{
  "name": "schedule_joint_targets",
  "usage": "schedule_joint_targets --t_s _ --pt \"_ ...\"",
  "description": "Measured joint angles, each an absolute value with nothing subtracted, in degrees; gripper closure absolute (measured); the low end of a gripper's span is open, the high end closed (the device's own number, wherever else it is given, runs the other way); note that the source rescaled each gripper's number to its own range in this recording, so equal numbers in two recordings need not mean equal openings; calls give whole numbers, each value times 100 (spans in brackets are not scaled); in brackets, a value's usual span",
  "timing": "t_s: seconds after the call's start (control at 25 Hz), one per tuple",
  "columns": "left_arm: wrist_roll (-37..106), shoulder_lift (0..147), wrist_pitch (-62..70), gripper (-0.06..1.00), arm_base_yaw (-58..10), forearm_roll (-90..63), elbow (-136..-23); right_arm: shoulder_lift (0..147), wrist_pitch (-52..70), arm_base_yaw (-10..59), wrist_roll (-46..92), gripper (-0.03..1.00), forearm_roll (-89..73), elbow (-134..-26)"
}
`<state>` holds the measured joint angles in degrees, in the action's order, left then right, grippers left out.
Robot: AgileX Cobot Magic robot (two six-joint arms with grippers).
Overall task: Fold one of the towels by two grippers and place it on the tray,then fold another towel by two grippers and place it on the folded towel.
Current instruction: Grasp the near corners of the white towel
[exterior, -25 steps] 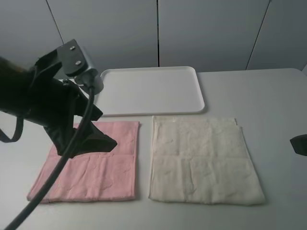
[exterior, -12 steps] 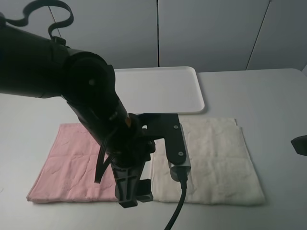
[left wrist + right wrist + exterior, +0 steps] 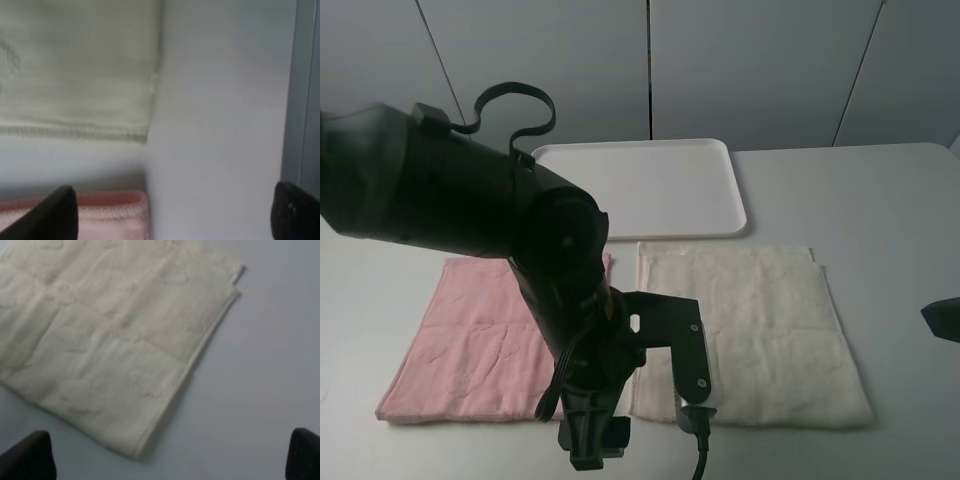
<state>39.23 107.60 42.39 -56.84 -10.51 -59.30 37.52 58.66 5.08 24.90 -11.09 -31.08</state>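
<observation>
The cream towel (image 3: 750,330) lies flat at the right of the table, the pink towel (image 3: 470,340) flat at the left, and the white tray (image 3: 640,185) sits behind them with nothing on it. My left gripper (image 3: 592,445) hangs at the front edge by the gap between the two towels, and its arm hides the pink towel's near right corner. In the left wrist view the left gripper (image 3: 177,215) is open, with the cream towel's corner (image 3: 75,65) and the pink towel's corner (image 3: 100,205) ahead. My right gripper (image 3: 167,460) is open, off the cream towel's (image 3: 115,340) near right corner.
Grey cabinet panels (image 3: 750,70) stand behind the table. The right gripper (image 3: 945,318) only peeks in at the right edge of the high view. A grey table edge strip (image 3: 302,90) shows in the left wrist view.
My left arm has swung from over the pink towel's far middle part to the front edge at the gap between the towels. The right gripper has hardly moved.
</observation>
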Motion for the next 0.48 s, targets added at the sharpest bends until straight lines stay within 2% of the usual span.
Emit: schedule_joint_targets --t_s 0.2,0.48 --pt "3923 10838 3949 -4 -5986 -824 -5965 3765 5751 508 2725 -3 -1134 -3006" --pt "3797 11322 3925 -4 -6025 -668 -6088 3765 5728 508 2907 -3 -1134 -2996"
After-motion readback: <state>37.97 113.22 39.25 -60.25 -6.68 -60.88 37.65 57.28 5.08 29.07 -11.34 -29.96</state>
